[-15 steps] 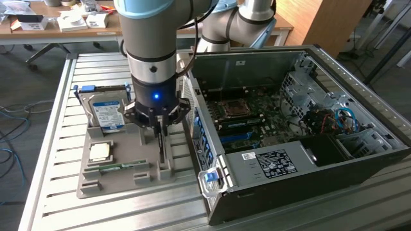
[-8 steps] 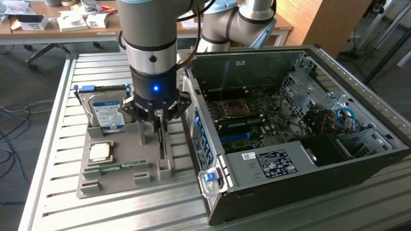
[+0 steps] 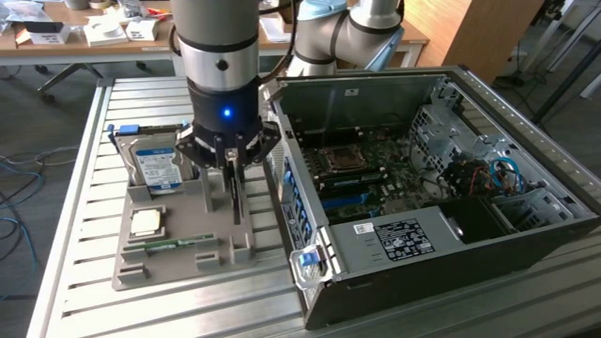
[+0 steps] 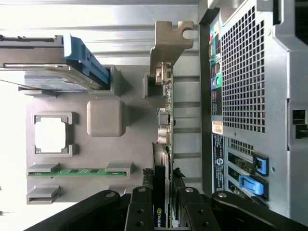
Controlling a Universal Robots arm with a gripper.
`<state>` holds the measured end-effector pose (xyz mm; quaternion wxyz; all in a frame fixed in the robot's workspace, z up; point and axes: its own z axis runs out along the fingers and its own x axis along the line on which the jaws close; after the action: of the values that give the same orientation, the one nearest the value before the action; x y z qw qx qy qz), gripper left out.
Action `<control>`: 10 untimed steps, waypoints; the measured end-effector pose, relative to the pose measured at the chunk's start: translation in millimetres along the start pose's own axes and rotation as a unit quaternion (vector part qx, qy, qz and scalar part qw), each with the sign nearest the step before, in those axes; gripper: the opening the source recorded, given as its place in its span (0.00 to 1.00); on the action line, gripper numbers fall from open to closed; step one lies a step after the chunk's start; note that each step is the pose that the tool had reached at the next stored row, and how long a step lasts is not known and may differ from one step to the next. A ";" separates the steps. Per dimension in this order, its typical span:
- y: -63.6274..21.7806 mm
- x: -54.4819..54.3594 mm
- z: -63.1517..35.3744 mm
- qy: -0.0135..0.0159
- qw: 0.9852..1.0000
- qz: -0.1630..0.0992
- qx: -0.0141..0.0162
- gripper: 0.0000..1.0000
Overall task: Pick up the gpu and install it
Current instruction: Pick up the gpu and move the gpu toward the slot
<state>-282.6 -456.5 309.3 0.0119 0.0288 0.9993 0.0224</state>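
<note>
My tool (image 3: pixel 225 201) grips the gpu (image 4: pixel 165 130), which hangs on edge above the tray (image 3: pixel 169 271), centre-left in the exterior view.

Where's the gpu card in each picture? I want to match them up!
Exterior view: the gpu hangs on edge above the grey tray, right under the gripper, beside the computer case.
Wrist view: the gpu is seen edge-on, running from the gripper to its silvery bracket.
Shared landmark: the blue-labelled hard drive in the same tray.
</note>
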 end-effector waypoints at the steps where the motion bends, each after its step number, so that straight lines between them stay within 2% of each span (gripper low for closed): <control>1: 0.2 -0.1 -4.0 0.000 1.000 0.000 0.000 0.26; 10: 1.9 -0.9 -41.0 -0.001 1.000 0.000 0.000 0.26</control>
<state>-282.5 -456.5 350.3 0.0133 0.0283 0.9993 0.0225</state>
